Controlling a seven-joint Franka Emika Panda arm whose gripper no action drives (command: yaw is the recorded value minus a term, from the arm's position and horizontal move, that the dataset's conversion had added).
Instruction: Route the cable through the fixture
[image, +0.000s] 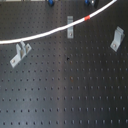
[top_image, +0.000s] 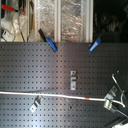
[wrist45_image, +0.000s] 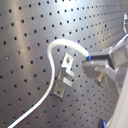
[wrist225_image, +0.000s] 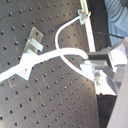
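1. First exterior view: the cable (image: 45, 34) runs as a shallow arc across the black perforated board (image: 65, 90), from this view's left edge up to its top right. A red-orange band (image: 87, 18) sits on it near the upper right. Three grey metal brackets stand on the board: one at the left (image: 19, 54), one in the middle (image: 71, 28), one at the right (image: 117, 38). The cable passes close by the middle bracket.
2. Second exterior view: the cable (top_image: 45, 94) lies nearly level across the board, reaching the gripper (top_image: 111, 101) at the right edge. Two blue clamps (top_image: 50, 42) hold the board's far edge.
3. First wrist view: the gripper (wrist45_image: 92, 61) is clamped on the cable partway along; the cable (wrist45_image: 55, 55) loops beside a bracket (wrist45_image: 65, 75).
4. Second wrist view: the cable (wrist225_image: 40, 57) curves past a bracket (wrist225_image: 31, 50).
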